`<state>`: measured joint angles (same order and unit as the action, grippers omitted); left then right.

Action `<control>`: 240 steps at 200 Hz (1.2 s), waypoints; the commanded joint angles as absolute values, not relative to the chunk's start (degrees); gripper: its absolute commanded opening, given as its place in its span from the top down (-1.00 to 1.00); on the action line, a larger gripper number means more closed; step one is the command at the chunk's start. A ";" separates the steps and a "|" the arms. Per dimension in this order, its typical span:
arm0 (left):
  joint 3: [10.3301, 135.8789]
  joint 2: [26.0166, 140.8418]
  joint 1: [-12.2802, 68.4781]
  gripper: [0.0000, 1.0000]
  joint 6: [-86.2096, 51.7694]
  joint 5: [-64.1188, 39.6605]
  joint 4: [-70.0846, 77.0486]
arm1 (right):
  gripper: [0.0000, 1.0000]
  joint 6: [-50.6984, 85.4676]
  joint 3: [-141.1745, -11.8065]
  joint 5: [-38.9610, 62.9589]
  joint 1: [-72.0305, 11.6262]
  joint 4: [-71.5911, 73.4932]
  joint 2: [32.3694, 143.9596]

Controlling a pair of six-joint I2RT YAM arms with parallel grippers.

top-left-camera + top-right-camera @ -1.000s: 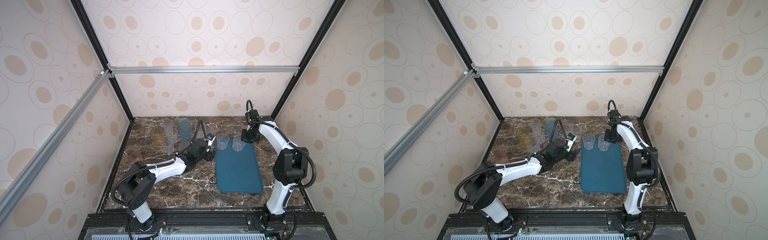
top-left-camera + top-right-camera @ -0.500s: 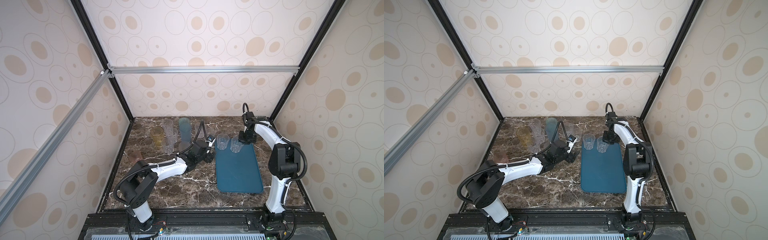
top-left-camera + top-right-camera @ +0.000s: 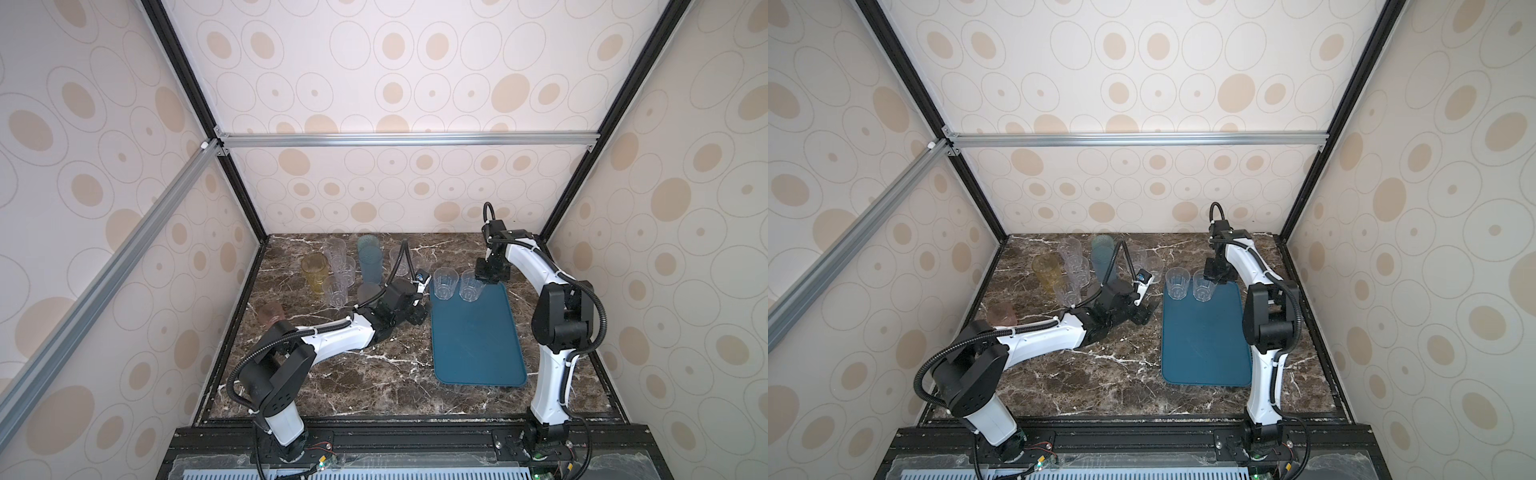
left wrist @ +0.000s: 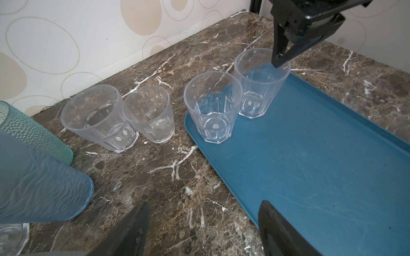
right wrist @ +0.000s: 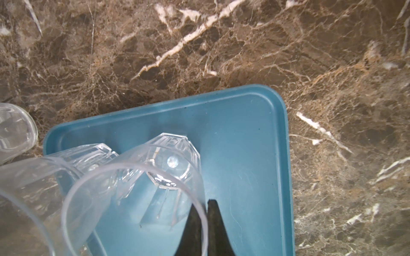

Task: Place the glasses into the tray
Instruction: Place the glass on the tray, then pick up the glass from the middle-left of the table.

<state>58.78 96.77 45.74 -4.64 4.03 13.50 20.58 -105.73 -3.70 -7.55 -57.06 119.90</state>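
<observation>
A marble tabletop (image 3: 374,374) is enclosed by circle-patterned walls (image 3: 395,83). The right gripper (image 5: 204,206) is clamped on 1 clear glass (image 5: 168,164) in the tray (image 4: 321,155); the left gripper (image 4: 204,204) is spread, empty.

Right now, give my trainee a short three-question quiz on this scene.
1. How many glasses stand on the tray?
2. True or false: the left end effector holds a glass.
3. What does the right end effector pinch? A) nothing B) the rim of a clear glass on the tray C) the tray's edge

Key: 1) two; 2) false, it is open and empty; 3) B.
</observation>
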 commanded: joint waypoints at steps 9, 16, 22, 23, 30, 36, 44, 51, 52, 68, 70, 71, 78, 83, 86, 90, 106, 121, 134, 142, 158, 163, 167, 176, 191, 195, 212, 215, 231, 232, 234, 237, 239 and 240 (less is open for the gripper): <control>61.17 96.94 46.31 -0.55 -3.34 5.01 11.95 | 0.87 20.32 -106.50 -3.80 -8.25 -58.14 120.84; 61.17 96.94 46.32 -0.55 -3.51 5.16 11.94 | 0.81 20.23 -106.57 -3.44 -8.31 -58.24 120.75; 61.26 96.94 46.25 -0.55 -3.67 5.26 11.78 | 0.73 20.21 -106.57 -3.14 -8.27 -58.41 120.66; 61.26 96.94 46.24 -0.55 -3.64 5.31 11.74 | 0.72 20.21 -106.59 -3.11 -8.31 -58.39 120.62; 61.48 96.94 46.31 -0.55 -3.78 5.53 11.42 | 0.64 20.17 -106.63 -2.87 -8.33 -58.53 120.35; 61.76 97.00 46.27 -0.55 -3.86 5.74 10.91 | 0.58 20.12 -106.79 -2.73 -8.31 -58.62 120.12; 62.53 97.09 46.28 -0.55 -3.87 6.65 9.84 | 0.49 20.13 -106.87 -2.72 -8.26 -58.84 119.67; 63.48 97.27 46.32 -0.55 -3.87 7.73 8.50 | 0.40 20.04 -107.01 -2.72 -8.27 -59.15 119.15; 63.64 97.28 46.32 -0.55 -3.87 7.91 8.25 | 0.39 20.04 -107.08 -2.72 -8.26 -59.20 119.03; 66.75 98.06 46.27 -0.54 -3.49 10.63 4.22 | 0.23 19.86 -107.31 -2.49 -8.27 -59.89 117.54; 67.14 98.14 46.24 -0.54 -3.38 10.94 3.69 | 0.22 19.86 -107.34 -2.45 -8.26 -59.97 117.28; 67.27 98.25 46.24 -0.54 -3.31 11.05 3.43 | 0.21 19.86 -107.37 -2.45 -8.26 -60.00 117.17; 68.75 98.60 46.25 -0.55 -3.04 11.98 1.72 | 0.18 19.86 -107.38 -2.34 -8.26 -60.35 116.31; 69.69 98.78 46.23 -0.55 -3.06 12.83 0.59 | 0.16 19.94 -107.32 -2.25 -8.27 -60.46 115.59; 70.30 98.91 46.19 -0.55 -3.14 13.27 0.01 | 0.15 19.95 -107.24 -2.06 -8.26 -60.51 115.22; 71.04 99.08 46.11 -0.56 -3.28 13.94 -0.89 | 0.14 20.03 -107.17 -1.83 -8.26 -60.58 114.52; 74.64 100.11 45.58 -0.57 -4.09 15.03 -4.31 | 0.13 20.77 -105.75 0.05 -8.26 -59.98 111.53; 78.72 101.64 44.49 -0.57 -4.70 14.47 -7.81 | 0.13 21.94 -102.64 2.26 -8.31 -58.03 108.12; 82.82 103.46 43.23 -0.55 -4.38 12.86 -10.98 | 0.12 23.33 -98.94 3.69 -8.30 -55.43 104.70; 85.07 104.63 42.27 -0.55 -3.91 11.76 -12.39 | 0.12 24.18 -96.87 4.59 -8.31 -54.08 102.93; 89.81 107.14 39.75 -0.52 -3.60 8.38 -15.03 | 0.12 25.42 -93.70 5.54 -8.27 -52.44 99.83; 91.69 108.16 38.80 -0.52 -3.75 7.12 -16.07 | 0.12 25.46 -92.87 5.77 -8.26 -52.15 99.10; 93.24 108.88 37.91 -0.50 -3.93 6.22 -16.90 | 0.12 25.65 -92.17 5.60 -8.26 -51.92 98.56; 97.23 111.22 36.04 -0.46 -4.39 4.17 -19.41 | 0.12 25.68 -90.73 5.68 -8.30 -51.42 97.56; 104.66 115.35 33.00 -0.40 -5.31 0.96 -23.71 | 0.12 25.75 -89.12 5.97 -8.29 -51.33 96.73; 106.56 116.53 32.18 -0.38 -5.48 0.21 -24.70 | 0.12 25.87 -88.82 6.23 -8.29 -51.49 96.76; 114.59 121.04 29.56 -0.30 -6.02 -2.01 -29.20 | 0.12 26.48 -87.17 7.51 -8.35 -50.95 96.46; 115.83 121.75 29.12 -0.29 -6.06 -2.26 -30.05 | 0.12 26.56 -86.91 7.70 -8.35 -50.89 96.38; 120.24 123.66 27.38 -0.24 -6.06 -2.44 -33.07 | 0.12 27.02 -85.71 8.11 -8.92 -50.19 95.83; 120.33 123.66 27.31 -0.24 -6.06 -2.45 -33.10 | 0.12 27.09 -85.66 8.10 -8.94 -50.15 95.82; 120.50 123.62 27.13 -0.24 -6.06 -2.46 -33.22 | 0.12 27.14 -85.62 8.09 -9.02 -50.18 95.76; 120.55 123.47 26.87 -0.23 -5.99 -2.39 -33.36 | 0.12 27.18 -85.49 8.09 -9.12 -50.12 95.70; 120.51 123.33 26.65 -0.23 -5.98 -2.33 -33.46 | 0.12 27.27 -85.44 8.09 -9.20 -50.08 95.64; 120.50 123.23 26.55 -0.23 -5.98 -2.31 -33.47 | 0.12 27.30 -85.44 8.09 -9.30 -50.09 95.63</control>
